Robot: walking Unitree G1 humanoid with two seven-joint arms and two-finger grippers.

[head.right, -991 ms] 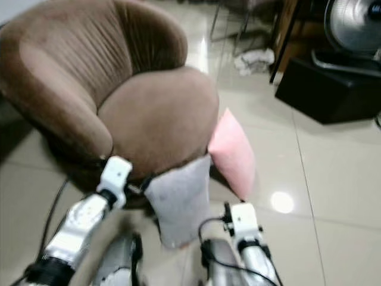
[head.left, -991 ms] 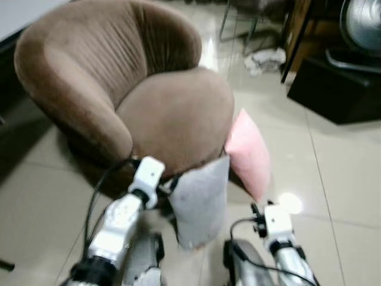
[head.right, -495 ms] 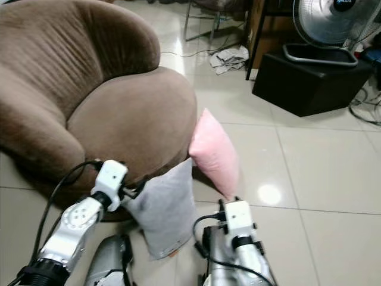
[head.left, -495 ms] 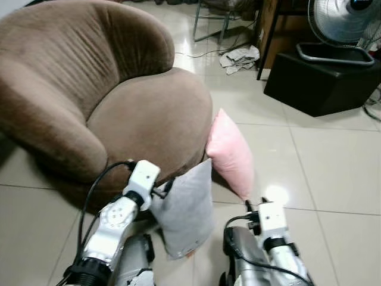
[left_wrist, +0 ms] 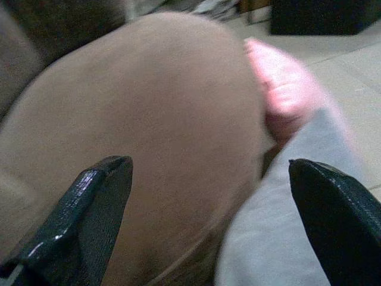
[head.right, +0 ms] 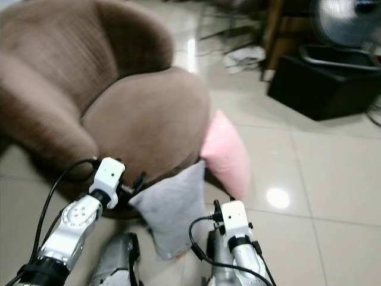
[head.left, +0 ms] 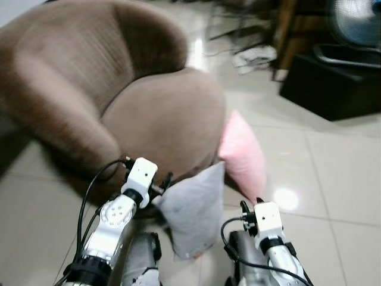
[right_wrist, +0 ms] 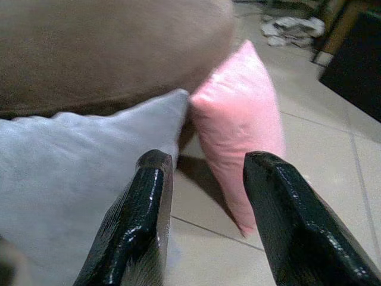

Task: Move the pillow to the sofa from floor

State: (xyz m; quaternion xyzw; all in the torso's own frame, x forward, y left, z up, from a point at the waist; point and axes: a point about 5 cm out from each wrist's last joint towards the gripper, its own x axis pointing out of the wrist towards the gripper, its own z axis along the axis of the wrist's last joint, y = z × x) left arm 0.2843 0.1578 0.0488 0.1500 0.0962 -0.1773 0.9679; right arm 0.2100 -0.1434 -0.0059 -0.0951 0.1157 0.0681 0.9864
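The approach step is judged to be in hand; next, a pillow must be closed on and lifted to the seat. Nearest, the right gripper is held with fingers partly apart and empty, aimed between both pillows. The left gripper is spread wide, empty, close to the seat front. A flat grey fabric pillow is propped on the floor against the round brown velvet sofa. Just beyond, a plump pink pillow leans on the sofa's side.
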